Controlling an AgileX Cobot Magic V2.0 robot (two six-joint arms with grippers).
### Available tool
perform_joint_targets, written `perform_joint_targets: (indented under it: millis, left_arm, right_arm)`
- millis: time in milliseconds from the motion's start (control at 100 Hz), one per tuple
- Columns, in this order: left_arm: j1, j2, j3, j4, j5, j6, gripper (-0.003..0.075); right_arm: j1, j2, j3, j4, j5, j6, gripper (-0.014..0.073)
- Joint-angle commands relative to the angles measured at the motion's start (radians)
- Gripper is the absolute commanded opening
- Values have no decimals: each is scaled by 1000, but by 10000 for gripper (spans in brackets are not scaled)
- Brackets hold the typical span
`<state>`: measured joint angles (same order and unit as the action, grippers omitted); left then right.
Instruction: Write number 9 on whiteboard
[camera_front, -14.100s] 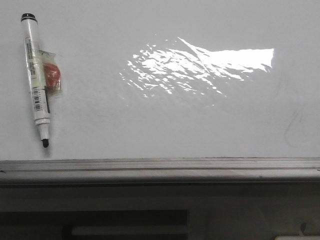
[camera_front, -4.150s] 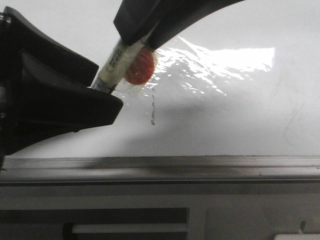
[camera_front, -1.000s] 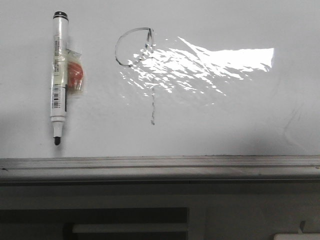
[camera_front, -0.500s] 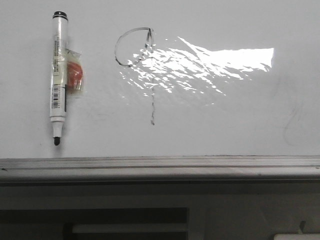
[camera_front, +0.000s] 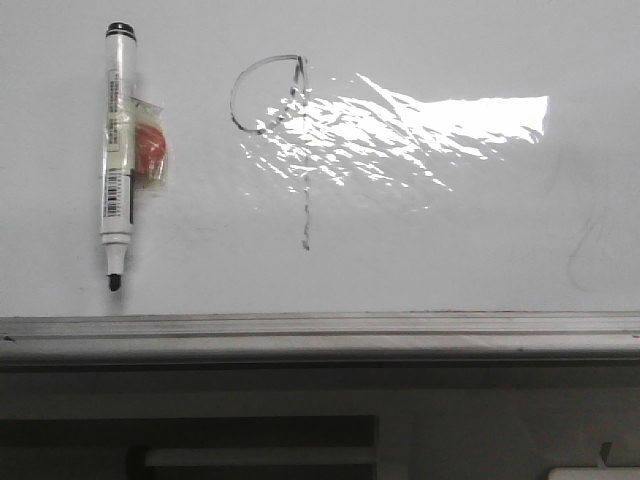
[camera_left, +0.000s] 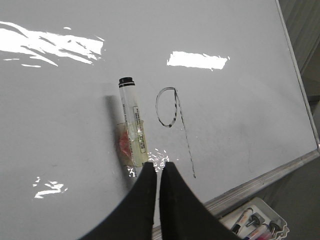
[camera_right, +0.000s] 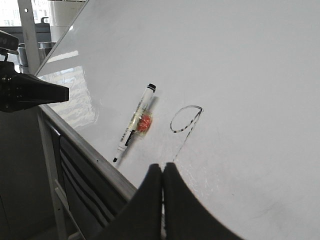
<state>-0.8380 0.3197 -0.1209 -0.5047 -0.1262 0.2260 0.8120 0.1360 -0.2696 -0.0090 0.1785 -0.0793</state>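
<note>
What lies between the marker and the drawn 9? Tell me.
Only bare whiteboard. In the front view, the marker lies left of the number 9, with plain board between them.

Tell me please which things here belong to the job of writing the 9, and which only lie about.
Belong to the job:
- the number 9, drawn
- the whiteboard
- the marker, uncapped, lying on the board left of the 9

Only lying about:
- a tray of pens below the board's ledge

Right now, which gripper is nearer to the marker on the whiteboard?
The left gripper: its closed fingertips sit just beside the marker. The right gripper is farther, with bare whiteboard between it and the marker.
</note>
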Motion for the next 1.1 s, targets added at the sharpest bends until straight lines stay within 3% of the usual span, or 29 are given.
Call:
perform_joint_targets:
  millis: [0,150,260,520,850,960,1090]
  left_arm:
    - [3,6,-17,6,-68,0,-20]
    - [5,-6,-16,22,-68,0,-20]
    - [57,-15,3,189,-68,0,-20]
    - [388,-209,142,395,-58,-4,-20]
    - [736,-355,140,416,329,-4,-20]
    - [794,-355,140,434,423,-6,-20]
    - [804,-355,140,472,429,-24,-20]
  right_arm:
    - [-6,8,-26,-11,-86,3,-67]
    - [-6,8,-26,-11,-86,3,-67]
    - [-6,8,-26,-11,-86,3,-67]
    - [-6,8,-26,-11,-86,3,-67]
    - [-6,8,-26,-11,-84,3,-67]
    - [-6,8,-26,-11,-84,3,-67]
    - [-6,8,-26,-11,-84,3,-67]
